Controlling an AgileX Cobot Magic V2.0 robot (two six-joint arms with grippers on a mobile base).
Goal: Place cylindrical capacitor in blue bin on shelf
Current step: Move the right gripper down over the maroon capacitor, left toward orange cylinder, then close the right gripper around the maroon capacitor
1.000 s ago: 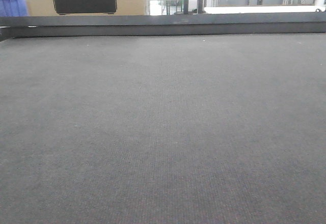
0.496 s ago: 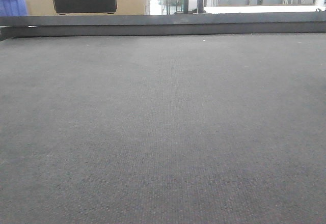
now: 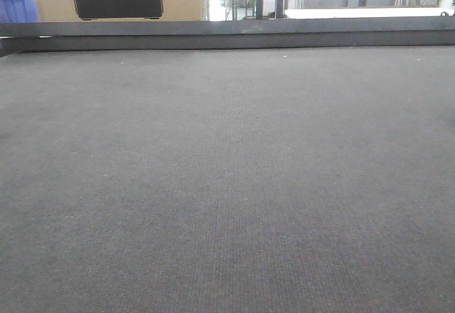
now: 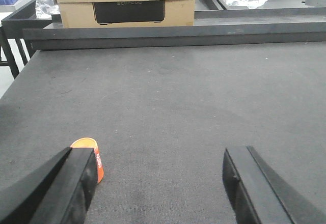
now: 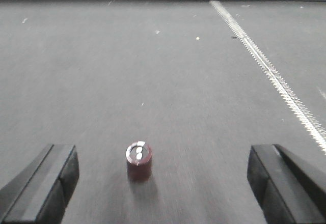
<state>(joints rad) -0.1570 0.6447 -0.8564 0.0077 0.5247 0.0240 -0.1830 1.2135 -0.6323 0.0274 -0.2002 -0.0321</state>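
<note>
1. The dark grey felt-covered bench (image 3: 227, 185) fills the front view up to a raised dark rail at twelve o'clock.
2. A tan cardboard box with a black panel on its front (image 4: 125, 2) stands behind that rail, at eleven to twelve o'clock in the left wrist view.
3. A blue plastic bin (image 3: 14, 6) shows only as a corner at ten o'clock in the front view, just beside the box and well apart from both tools.
4. The left tool (image 4: 158, 155) hangs over the bench with its two black fingers spread wide and nothing between them.
5. The right tool (image 5: 163, 152) is likewise spread wide and grips nothing.
6. A white toothed strip (image 5: 275, 76) runs across the felt from twelve o'clock down to four o'clock in the right wrist view.
7. The dark red cylindrical capacitor with a silvery top (image 5: 138, 160) stands upright on the bench at six o'clock in the right wrist view, between the right tool's fingers, touching neither and a little nearer the finger at seven o'clock.
8. A small orange cylinder (image 4: 89, 150) sits at seven o'clock in the left wrist view, just beside one finger of the left tool and partly hidden by it.
</note>
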